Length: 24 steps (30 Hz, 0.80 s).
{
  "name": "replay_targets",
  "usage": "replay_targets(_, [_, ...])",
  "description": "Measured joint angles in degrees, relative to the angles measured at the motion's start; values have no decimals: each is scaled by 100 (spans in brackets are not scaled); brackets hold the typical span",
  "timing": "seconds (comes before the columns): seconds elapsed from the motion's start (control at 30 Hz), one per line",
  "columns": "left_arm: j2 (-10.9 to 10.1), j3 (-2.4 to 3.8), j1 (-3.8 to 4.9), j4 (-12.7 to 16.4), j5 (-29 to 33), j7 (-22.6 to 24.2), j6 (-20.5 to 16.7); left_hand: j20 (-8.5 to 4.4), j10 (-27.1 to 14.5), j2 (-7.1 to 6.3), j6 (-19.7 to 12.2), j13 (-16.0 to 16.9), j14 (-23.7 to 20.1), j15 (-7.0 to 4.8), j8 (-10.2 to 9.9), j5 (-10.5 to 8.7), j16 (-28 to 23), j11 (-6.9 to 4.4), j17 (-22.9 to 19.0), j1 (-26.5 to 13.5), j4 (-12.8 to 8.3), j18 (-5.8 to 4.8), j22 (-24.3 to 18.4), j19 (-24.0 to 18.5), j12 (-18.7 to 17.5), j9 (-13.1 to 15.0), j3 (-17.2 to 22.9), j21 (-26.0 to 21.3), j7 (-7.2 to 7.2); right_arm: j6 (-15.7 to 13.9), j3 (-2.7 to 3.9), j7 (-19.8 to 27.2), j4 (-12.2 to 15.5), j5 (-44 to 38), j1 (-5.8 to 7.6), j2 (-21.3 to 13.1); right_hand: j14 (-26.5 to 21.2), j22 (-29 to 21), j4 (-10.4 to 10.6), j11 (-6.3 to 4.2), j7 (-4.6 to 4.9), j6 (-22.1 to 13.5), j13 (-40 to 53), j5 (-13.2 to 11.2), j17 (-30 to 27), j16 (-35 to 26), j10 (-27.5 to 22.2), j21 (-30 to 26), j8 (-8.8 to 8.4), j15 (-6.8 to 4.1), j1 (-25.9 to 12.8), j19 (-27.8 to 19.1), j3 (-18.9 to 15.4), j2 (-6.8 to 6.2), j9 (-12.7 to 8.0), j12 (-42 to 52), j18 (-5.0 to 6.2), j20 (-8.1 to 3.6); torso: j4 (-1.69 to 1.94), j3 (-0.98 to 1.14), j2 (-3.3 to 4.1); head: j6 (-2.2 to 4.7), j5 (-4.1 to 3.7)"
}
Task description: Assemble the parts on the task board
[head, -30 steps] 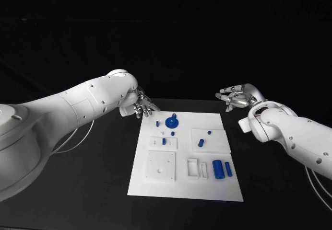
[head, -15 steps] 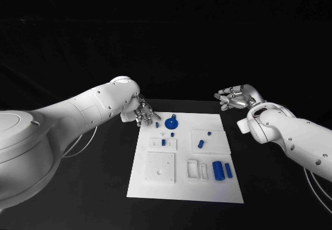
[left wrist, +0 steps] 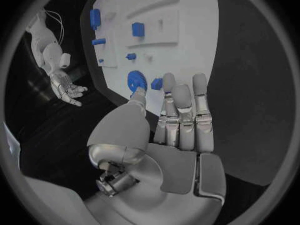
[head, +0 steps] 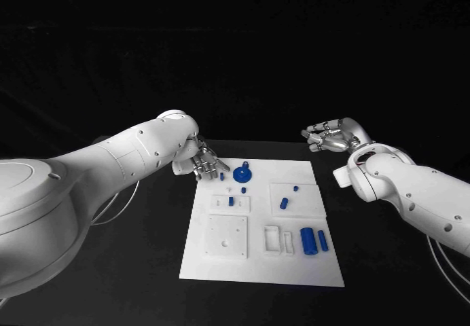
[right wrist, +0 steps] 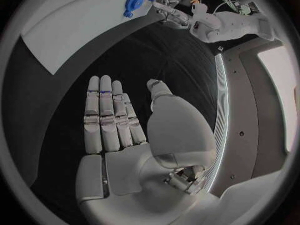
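Note:
The white task board (head: pixel 264 261) lies in the middle of the black table. A blue gear (head: pixel 243 175) sits near its far edge with a small blue peg (head: pixel 222 176) beside it. Two short pegs (head: pixel 232 201) (head: pixel 284 202) stand mid-board, and two blue cylinders (head: pixel 308 240) (head: pixel 322 238) lie near the right edge. My left hand (head: pixel 204 161) hovers at the board's far left corner, fingers bent toward the thumb, holding nothing; its wrist view shows the hand (left wrist: pixel 178 120) just short of the gear (left wrist: pixel 137 79). My right hand (head: pixel 331 136) floats beyond the far right corner, empty, with its fingers partly curled.
Raised white blocks with slots (head: pixel 275 238) and a square plate (head: pixel 228 235) stand on the near half of the board. Black table surrounds the board on all sides. The right wrist view shows the board's corner (right wrist: pixel 81 30) and the left hand (right wrist: pixel 169 12) in the distance.
My left hand has drifted a little right and down, toward the board's far left corner and the gear. The right hand has barely shifted. The parts lie as before.

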Motion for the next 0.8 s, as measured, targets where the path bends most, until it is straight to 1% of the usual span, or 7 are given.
replay_targets(0.07, [6, 0, -6, 0, 13, 5, 11, 0, 0, 2, 23, 0, 0, 0, 0, 28, 22, 0, 0, 2, 0, 0, 0, 0, 0, 0, 0, 0, -5, 4, 0, 3, -1, 11, 0, 2, -7, 0, 0, 1, 11, 10, 0, 0, -100, 0, -1, 0, 0, 7, 0, -51, 0, 0, 0, -49, -1, 10, 1, 0, 0, 0, -2])
replay_targets(0.17, [11, 0, -17, 0, 31, 9, 35, -12, 0, 93, 59, 0, -3, -3, 0, 138, 45, 0, 0, 53, -117, 0, 0, 12, 0, -4, 19, -44, -9, 11, 0, 7, -4, 26, 0, 5, -60, 0, 0, 21, 15, 13, -5, 0, -180, 0, -21, 0, 0, 20, 0, -76, 0, 0, 0, -77, 0, 35, 1, 0, 0, 1, -6])
replay_targets(0.37, [8, -1, -26, 3, 52, 9, 80, -20, 22, 259, 129, 0, -20, -20, 0, 485, 44, -22, -6, 217, -298, 0, -1, 20, 0, -10, 107, -44, -29, 21, 0, 13, -11, 47, 1, 18, -60, 0, 0, 21, 15, 14, -4, 0, -207, 0, -21, 0, 0, 20, 0, -102, 0, 0, 0, -77, 0, 21, 5, 1, 0, -6, -13])
replay_targets(0.43, [6, -1, -27, 3, 57, 6, 87, -21, 22, 285, 129, 0, -20, -20, 0, 554, 45, -22, -6, 244, -367, 0, -1, 20, 0, -16, 118, -44, -29, 23, 0, 14, -17, 51, 1, 25, -60, 0, 0, 42, 15, 14, -4, 0, -214, 0, -42, 0, 0, 20, 0, -102, 0, 0, 0, -77, 0, 22, 8, 3, -1, -8, -13])
replay_targets(0.53, [5, -1, -28, 3, 63, 1, 90, -21, 22, 370, 141, 0, -20, -20, 0, 554, 44, -22, -12, 329, -451, 0, -2, 20, -22, -27, 164, -44, -42, 26, 0, 15, -24, 57, 1, 36, -66, 1, 0, 42, 15, 14, -4, 0, -216, 0, -42, 0, 0, 26, 0, -121, 0, 0, 0, -77, 0, 40, 9, 4, -1, -12, -13])
replay_targets(0.73, [5, -2, -30, 5, 68, -6, 89, -41, 42, 438, 206, 0, -20, -20, 0, 577, 65, -43, -12, 397, -549, 0, -2, 40, -22, -12, 216, -44, -66, 28, 0, 18, -34, 64, 1, 45, -80, 1, 0, 42, 14, 14, -4, 0, -220, 0, -42, 0, 0, 39, 0, -121, 0, 0, 0, -100, 0, 40, 5, 4, -1, -11, -6])
replay_targets(0.8, [5, -2, -30, 7, 70, -6, 88, -41, 43, 474, 242, 0, -20, -20, 22, 577, 66, -43, -12, 437, -594, 0, -2, 40, -22, 13, 244, -44, -102, 29, 0, 19, -39, 66, 1, 47, -80, 1, -3, 42, 14, 13, -3, 0, -220, 0, -42, 0, 0, 39, 0, -121, 3, 0, 0, -100, 0, 40, 4, 3, 0, -11, -3])
